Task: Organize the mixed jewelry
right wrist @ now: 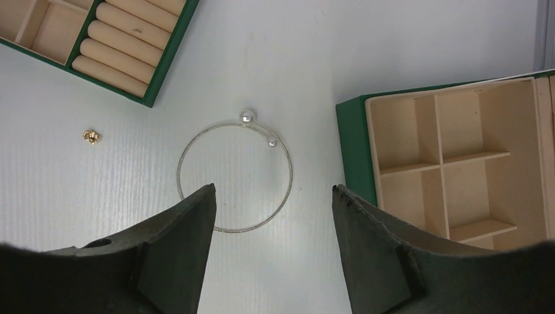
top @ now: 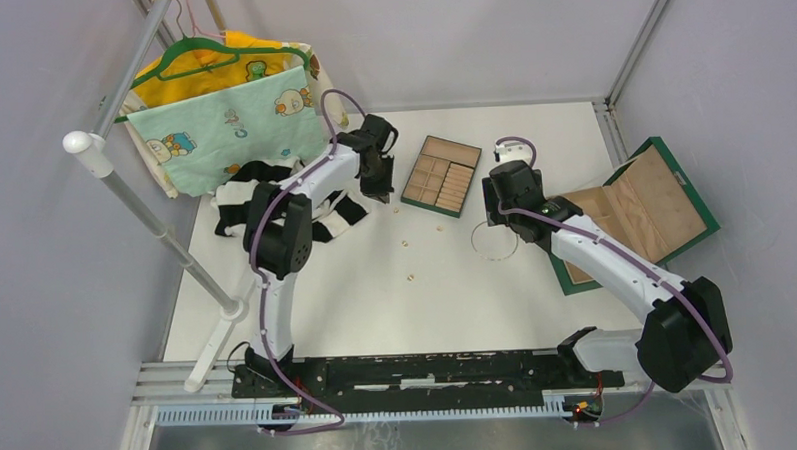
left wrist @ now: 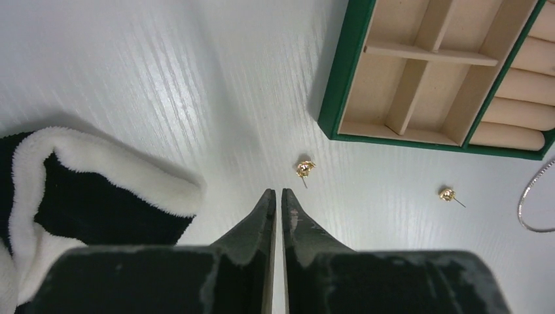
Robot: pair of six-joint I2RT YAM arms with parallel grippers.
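Note:
A thin silvery wire hoop with two pearl ends lies flat on the white table. In the right wrist view the hoop sits just ahead of my open, empty right gripper, partly behind the left finger. Tiny gold pieces lie scattered mid-table. My left gripper is shut and empty, its tips just short of a gold stud earring. Another stud lies further right. One gold piece shows left of the hoop. The left gripper is beside the tray's left edge.
A tan compartment tray with a green rim sits at the back centre. A larger open green box lies at the right, close to my right gripper. Black-and-white fabric lies left of the left gripper. A clothes rack stands at the left.

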